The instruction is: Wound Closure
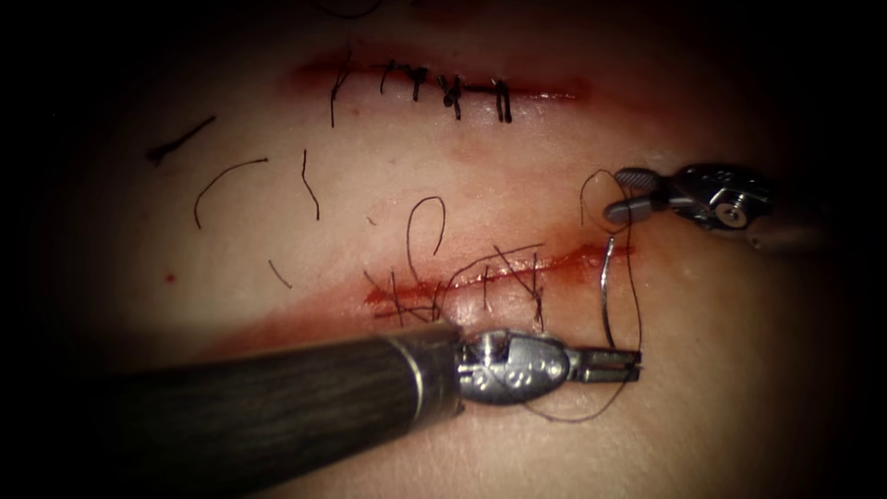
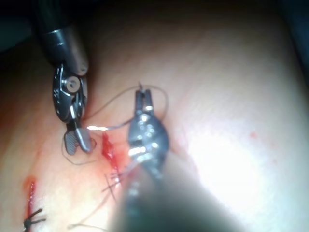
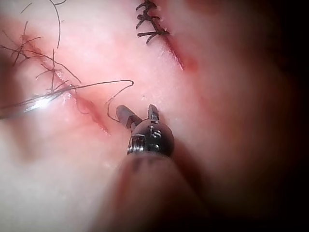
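A broad piece of pale tissue (image 1: 277, 240) is seen, crossed by two cuts: an upper cut (image 1: 443, 88) closed with dark stitches, and a lower cut (image 1: 499, 273) edged with red fluid (image 1: 407, 300) and stitched along its left part, its right end not yet closed. The left arm's tool (image 1: 614, 365) is laid below the lower cut, its jaws clenched on the lower end of the curved needle (image 1: 605, 291). The needle is stood up from those jaws towards the right end of the cut; whether its tip is in the tissue cannot be told. The right arm's tool (image 1: 628, 196) is held just above that end with its jaws released and nothing grasped, confirmed in the right wrist view (image 3: 140, 113). Dark thread (image 1: 633, 296) is looped from beside the right tool down around the left tool's jaws. Cut ends of thread (image 1: 226, 180) are scattered on the tissue at left. The step is judged to be a stitch at the cut's right end; a firm, well-angled needle hold would be called for
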Available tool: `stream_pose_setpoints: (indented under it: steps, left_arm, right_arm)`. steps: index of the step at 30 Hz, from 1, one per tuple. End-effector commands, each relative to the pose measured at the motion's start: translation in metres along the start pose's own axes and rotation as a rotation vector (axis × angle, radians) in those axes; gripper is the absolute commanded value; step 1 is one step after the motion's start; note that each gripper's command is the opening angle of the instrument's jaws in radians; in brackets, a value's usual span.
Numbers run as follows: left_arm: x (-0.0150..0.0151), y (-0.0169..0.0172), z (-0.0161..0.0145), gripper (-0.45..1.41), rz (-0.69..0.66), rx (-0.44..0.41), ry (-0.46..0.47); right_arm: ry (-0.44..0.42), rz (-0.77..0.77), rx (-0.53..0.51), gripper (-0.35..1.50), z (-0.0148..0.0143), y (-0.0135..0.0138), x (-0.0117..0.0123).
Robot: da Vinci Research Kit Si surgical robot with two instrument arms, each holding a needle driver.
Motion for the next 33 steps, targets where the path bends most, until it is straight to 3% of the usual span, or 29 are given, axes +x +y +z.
stream_pose_setpoints:
  steps: [1,6,12,19,29,33]
  left_arm:
    - [-0.0004,0.0001,0.0007,-0.45,-0.001,-0.002,0.001]
    - [-0.0004,0.0002,0.0007,-0.45,-0.001,-0.002,-0.003]
    - [-0.0004,0.0002,0.0006,-0.45,-0.001,-0.002,-0.003]
    - [-0.0004,0.0002,0.0006,-0.45,-0.001,-0.002,-0.002]
    - [-0.0004,0.0002,0.0006,-0.45,-0.001,-0.002,-0.002]
    - [-0.0004,0.0002,0.0006,-0.45,-0.001,-0.002,-0.002]
  right_arm:
    - [0.001,0.001,0.003,0.61,0.001,-0.0003,-0.0001]
    - [0.0,-0.014,0.004,0.61,0.0006,-0.0001,-0.0003]
    - [-0.114,-0.072,0.01,0.56,-0.0018,0.0005,-0.002]
    - [-0.249,-0.131,-0.048,0.56,-0.0081,0.0025,-0.006]
    - [-0.299,-0.129,-0.124,0.56,-0.0166,0.0041,-0.0084]
    - [-0.296,-0.129,-0.181,0.66,-0.0198,0.0038,-0.0085]
